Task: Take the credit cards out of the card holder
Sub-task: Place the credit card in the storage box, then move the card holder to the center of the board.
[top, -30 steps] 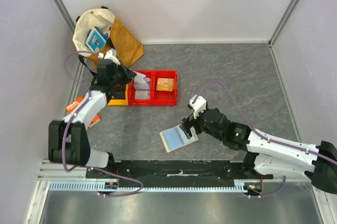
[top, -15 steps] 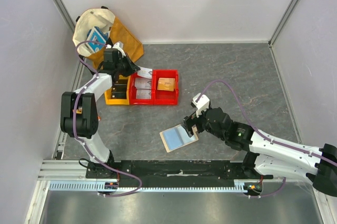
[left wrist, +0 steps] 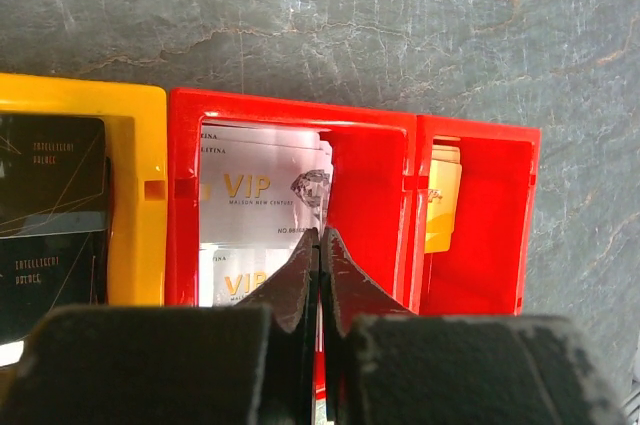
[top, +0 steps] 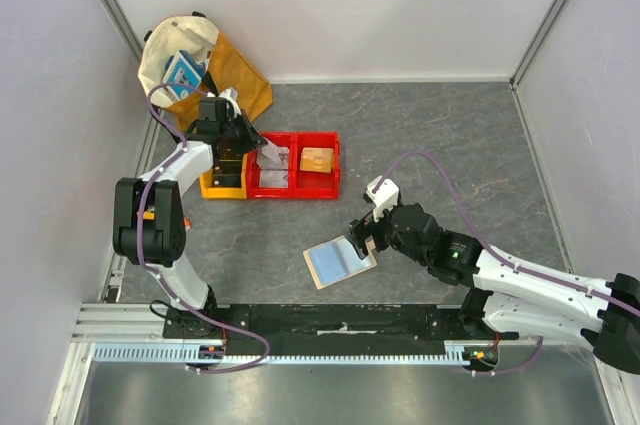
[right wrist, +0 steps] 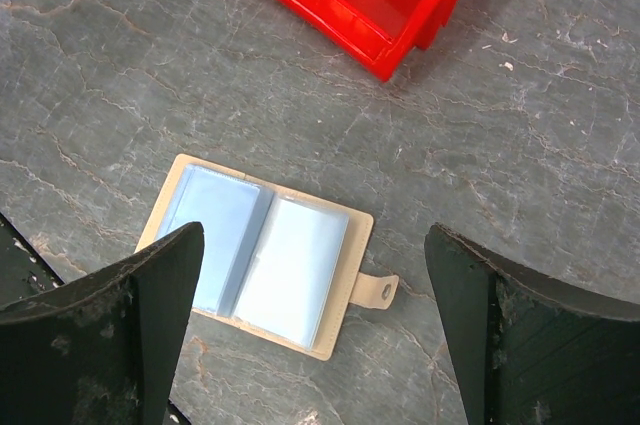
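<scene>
Left gripper [left wrist: 320,245], clenched with its two dark fingertips pressed flat together, hangs over the middle red bin [left wrist: 185,195]. Whether a thin card edge is pinched between the tips cannot be told. Light grey credit cards [left wrist: 255,200] with gold "VIP" lettering lie in this bin, one of them tilted up near the fingertips. This suggests it serves as the drop-off place for what comes out of the holder. The neighbouring yellow bin [left wrist: 140,125] holds dark cards [left wrist: 50,175] with fine gold print. The second red bin [left wrist: 480,245] holds a stack of yellow-gold cards.

Right gripper [right wrist: 312,245], released with its jaws spread wide, hovers directly above the card holder [right wrist: 265,255]. It is placed to come down on the holder, either to steady it or to reach a sleeve. The holder lies opened flat on the surface [right wrist: 550,145], near the front edge and well apart from the bins. Its snap tab [right wrist: 380,290] sticks out to one side.

Materials: the holder has a soft beige cover with rounded corners and glossy, pale blue clear plastic sleeves, which are likely slippery and flexible. The cards are thin, rigid and smooth. The bins are hard moulded plastic with thick rims. The surface is grey and veined like stone. Whether any card remains in the sleeves cannot be made out.
</scene>
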Tool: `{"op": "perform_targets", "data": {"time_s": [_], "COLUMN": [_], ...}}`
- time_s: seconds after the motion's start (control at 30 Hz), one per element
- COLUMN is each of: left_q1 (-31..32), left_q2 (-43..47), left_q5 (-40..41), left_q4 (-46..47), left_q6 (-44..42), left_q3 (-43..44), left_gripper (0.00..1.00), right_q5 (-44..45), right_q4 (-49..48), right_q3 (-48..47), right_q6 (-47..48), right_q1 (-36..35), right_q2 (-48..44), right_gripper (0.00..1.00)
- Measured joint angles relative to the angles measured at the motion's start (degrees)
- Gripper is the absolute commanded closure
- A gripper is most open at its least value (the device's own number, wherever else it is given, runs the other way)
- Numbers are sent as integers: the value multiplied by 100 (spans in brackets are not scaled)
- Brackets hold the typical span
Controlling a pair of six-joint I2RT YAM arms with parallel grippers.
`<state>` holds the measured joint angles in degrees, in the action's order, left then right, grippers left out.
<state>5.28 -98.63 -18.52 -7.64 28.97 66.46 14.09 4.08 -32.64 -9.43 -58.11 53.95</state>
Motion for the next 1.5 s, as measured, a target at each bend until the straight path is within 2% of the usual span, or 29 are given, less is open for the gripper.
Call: {"op": "perform_targets", "data": {"time_s": [0.4,0.57,0.7,0.8,0.87,1.03,1.2,1.33,1.5], "left_q1": [2,11,28,46,85,262,682,1329,2450], "left_q2": [-186,-481,-511,-511,-503,-232,649,1620,2916], "left_q5": [-168,-146,13,136,229,693,1272,1593,1803], "left_q4": [389,474,439,389,313,-70,-643,-868,-1049], "left_q6": [66,179,238,262,264,219,184,181,197], "left_q3": [24,35,42,83,199,361,361,164,-785], "left_gripper": [97,72,45,33,30,30,36,39,40], "right_q5": [15,15,13,11,9,-42,-234,-442,-678], "right_q4": [35,48,74,83,105,195,286,308,358], "right_q3": [28,37,37,37,37,4,-181,-216,-234], "right_q6": [0,0,0,0,-4,-122,-437,-741,-1005], "right_q1": [22,26,35,37,37,44,55,59,76], "right_q2": [0,0,2,35,79,280,761,1141,1543], "right_gripper": [2,2,2,2,2,2,9,16,22]}}
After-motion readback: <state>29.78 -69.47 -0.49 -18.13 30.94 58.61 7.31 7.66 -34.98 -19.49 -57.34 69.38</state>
